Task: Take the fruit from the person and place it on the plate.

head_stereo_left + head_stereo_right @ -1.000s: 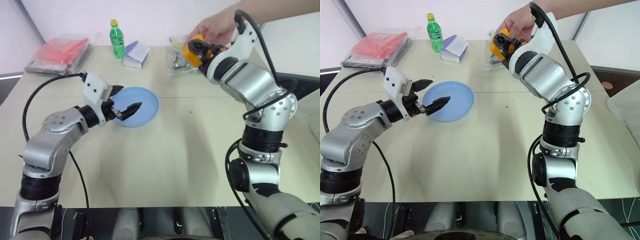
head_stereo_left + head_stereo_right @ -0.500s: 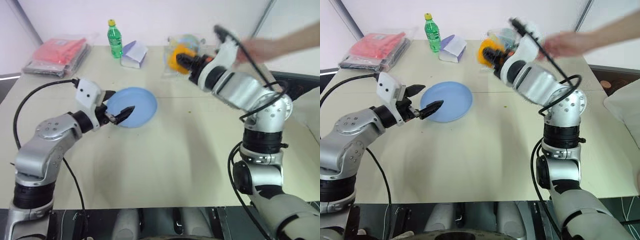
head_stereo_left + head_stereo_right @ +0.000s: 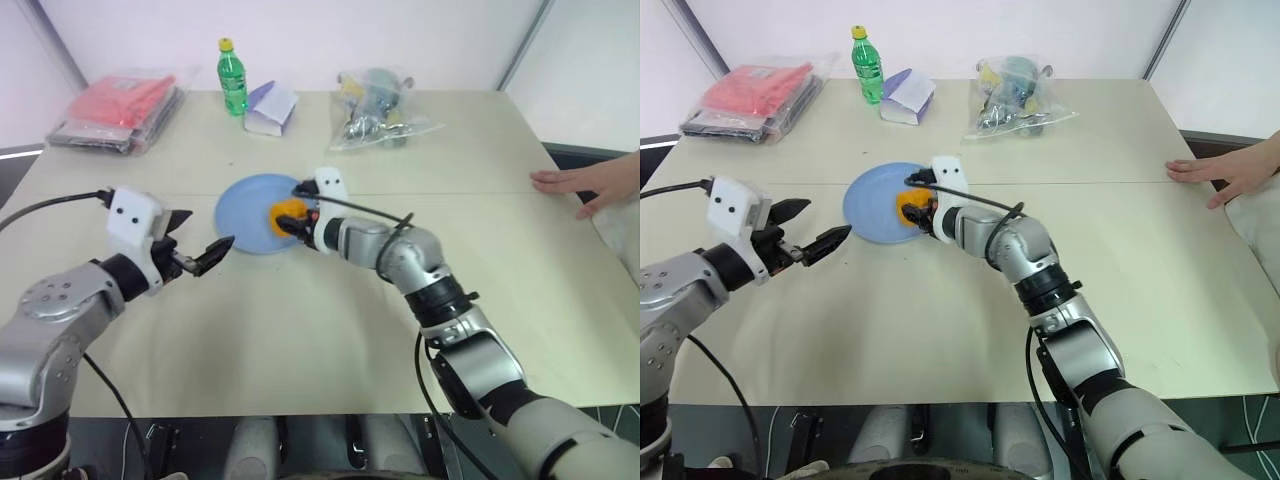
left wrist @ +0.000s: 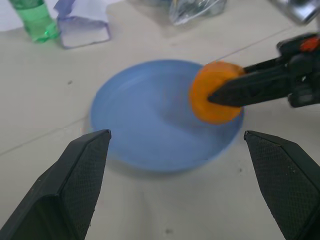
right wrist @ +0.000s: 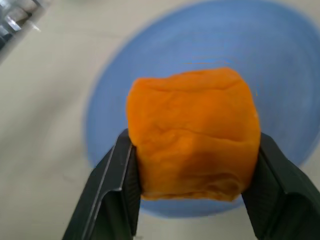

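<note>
Pincer-held fruit, seemingly over plate

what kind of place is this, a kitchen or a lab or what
Most likely a robot test room, not a kitchen. A plain beige table stands against bare white walls, with assorted props along its far edge: a green bottle, red and dark packets and a clear bag of mixed items.

Count of things on and around the table

One fruit; one plate; one green bottle; one clear bag; one red packet; one dark packet; one person's hand; two grippers.
</note>
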